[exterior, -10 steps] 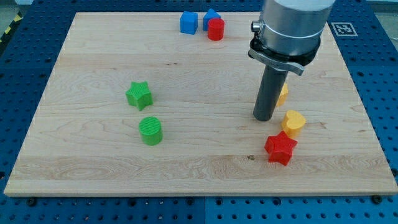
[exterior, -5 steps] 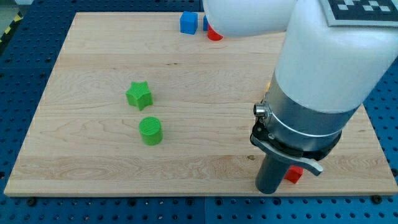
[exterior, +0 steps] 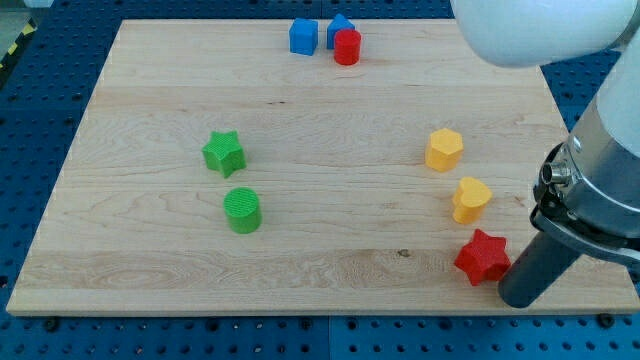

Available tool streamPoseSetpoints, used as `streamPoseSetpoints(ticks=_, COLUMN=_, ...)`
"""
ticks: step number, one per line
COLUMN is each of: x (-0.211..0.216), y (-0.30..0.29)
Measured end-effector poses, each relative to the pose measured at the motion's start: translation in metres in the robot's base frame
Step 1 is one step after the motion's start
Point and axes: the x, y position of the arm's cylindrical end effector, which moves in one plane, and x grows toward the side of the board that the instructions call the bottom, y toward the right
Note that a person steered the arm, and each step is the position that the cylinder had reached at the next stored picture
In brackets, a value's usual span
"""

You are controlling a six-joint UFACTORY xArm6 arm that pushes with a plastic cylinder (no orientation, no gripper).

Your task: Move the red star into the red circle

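The red star (exterior: 482, 257) lies near the board's bottom right corner. My tip (exterior: 521, 299) stands just right of and below it, touching or nearly touching its right side. The red circle, a short red cylinder (exterior: 347, 47), stands at the view's top, next to two blue blocks. The star is far from the red cylinder.
A blue cube (exterior: 304, 36) and another blue block (exterior: 340, 27) sit by the red cylinder. A yellow hexagon (exterior: 444, 149) and a yellow heart (exterior: 470, 199) lie above the red star. A green star (exterior: 223, 153) and green cylinder (exterior: 242, 210) sit at left. The board's edge (exterior: 300, 312) is close below.
My tip swept down past the red star, then moved right to its lower right side. The red star has shifted slightly right and down.
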Motion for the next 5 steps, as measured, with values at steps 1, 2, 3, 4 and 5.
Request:
streamPoseSetpoints(ticks=1, x=-0.022, y=-0.018)
streamPoseSetpoints(ticks=2, x=-0.042, y=-0.038)
streamPoseSetpoints(ticks=3, x=-0.059, y=-0.055)
streamPoseSetpoints(ticks=4, x=-0.087, y=-0.067)
streamPoseSetpoints(ticks=5, x=-0.116, y=-0.072)
